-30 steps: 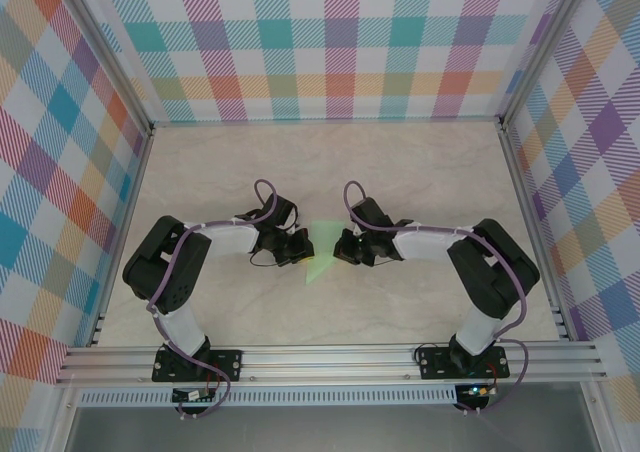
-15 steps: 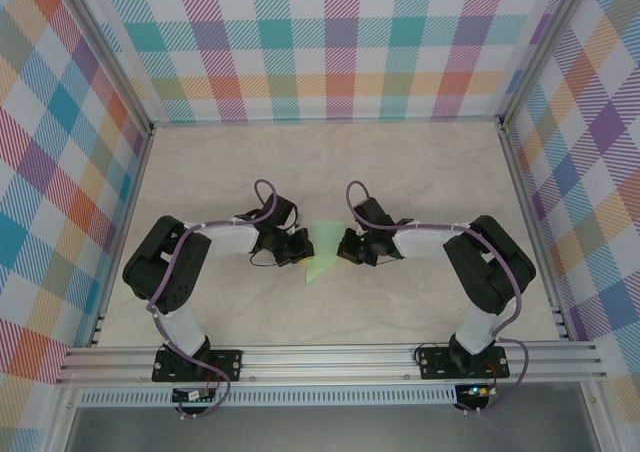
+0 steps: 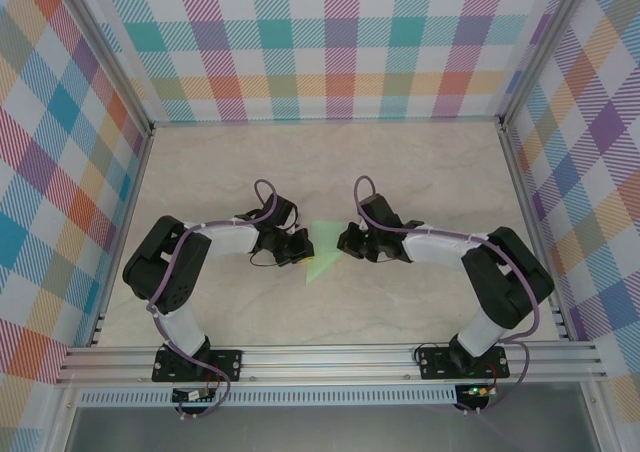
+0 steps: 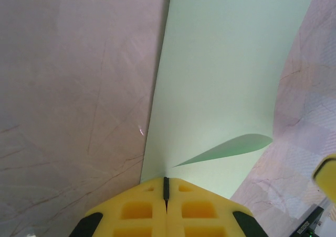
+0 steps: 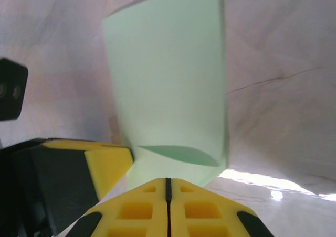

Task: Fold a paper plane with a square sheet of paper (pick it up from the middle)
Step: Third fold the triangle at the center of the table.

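paper plane (image 3: pixel 322 248), a pale mint-green piece wide at its far end and narrowing to a point at its near end, sits over the middle of the marble-patterned table (image 3: pixel 420 162), which spreads out under it on every side. in the top view its pointed end lies on the table surface; whether the wider end is raised off it cannot be told from there.

the left gripper (image 3: pixel 300 248) is just to the left of the plane, touching its edge. in the left wrist view its yellow fingers (image 4: pixel 142 211) are pressed together with the paper coming straight out of the seam between them, so it is clenched on the plane, and a small curled flap casts a dark green shadow just beyond the tips.

the right gripper (image 3: pixel 346 242) is just to the right of the plane, facing the left one across it. in the right wrist view its yellow pads (image 5: pixel 194 208) are closed against each other at the paper's nearest edge, holding nothing.

checked walls (image 3: pixel 340 42) stand well beyond the plane on three sides, and an aluminium rail (image 3: pixel 330 357) runs well to the near side of it.
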Tool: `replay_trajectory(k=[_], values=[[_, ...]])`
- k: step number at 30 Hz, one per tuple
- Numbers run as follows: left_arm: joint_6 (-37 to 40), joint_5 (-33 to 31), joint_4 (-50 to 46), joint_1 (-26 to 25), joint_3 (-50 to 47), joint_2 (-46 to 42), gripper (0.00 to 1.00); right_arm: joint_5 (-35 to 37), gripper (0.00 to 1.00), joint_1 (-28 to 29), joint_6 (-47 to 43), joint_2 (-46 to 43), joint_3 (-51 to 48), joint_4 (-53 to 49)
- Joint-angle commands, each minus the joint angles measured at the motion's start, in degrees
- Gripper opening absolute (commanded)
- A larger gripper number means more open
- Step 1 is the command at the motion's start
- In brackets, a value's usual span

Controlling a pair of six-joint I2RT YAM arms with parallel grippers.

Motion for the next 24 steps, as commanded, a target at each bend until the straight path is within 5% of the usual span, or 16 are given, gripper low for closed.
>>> replay_trajectory(k=[1,13,24], values=[[-0.2,-1.8,-3.8,-0.3,-0.7,0.0,0.00,-6.4,0.06,1.7,-0.9,3.2,2.1,3.2],[0.4,0.9,-3.7,-0.4,1.6,-1.1,0.01,-7.3,0.05,2.3,0.7,8.4,0.9,4.2],[-3.2,2.1,-2.9,-1.0,-0.7,-10.1,0.22,-4.9,0.05,2.3,2.6,9.4,0.3,3.5]])
